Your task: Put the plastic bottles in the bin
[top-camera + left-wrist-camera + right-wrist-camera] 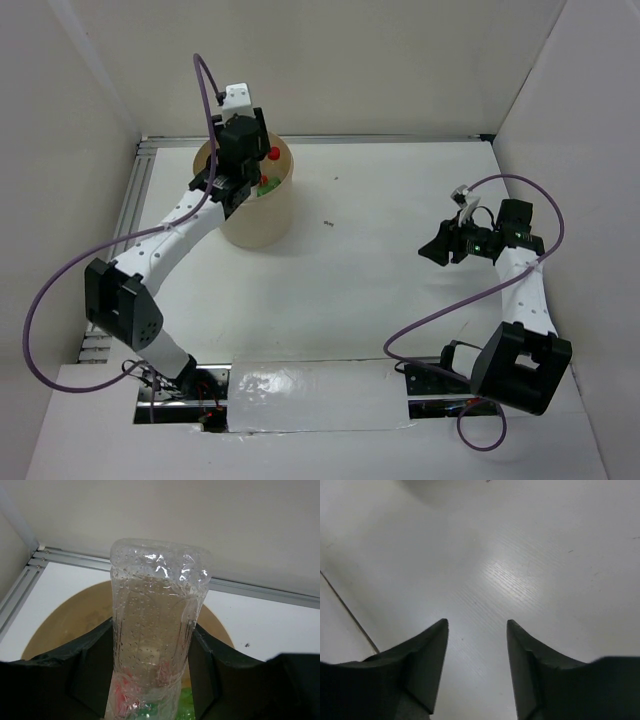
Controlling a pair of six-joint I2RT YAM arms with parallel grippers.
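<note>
The left gripper (237, 160) hangs right above the bin (262, 225), a tan bucket at the far left of the white table (380, 200). Its jaws are closed against the sides of a clear plastic bottle (160, 590), whose blunt end points away from the wrist, with the bin's round mouth directly beneath it. Down inside there are red (273, 153) and green (268, 183) patches, possibly bottles already in there, though I can't make them out properly. The right gripper (432, 250) is well apart on the right side, low over bare tabletop, its fingers (427, 655) parted a moderate way with nothing between them.
</note>
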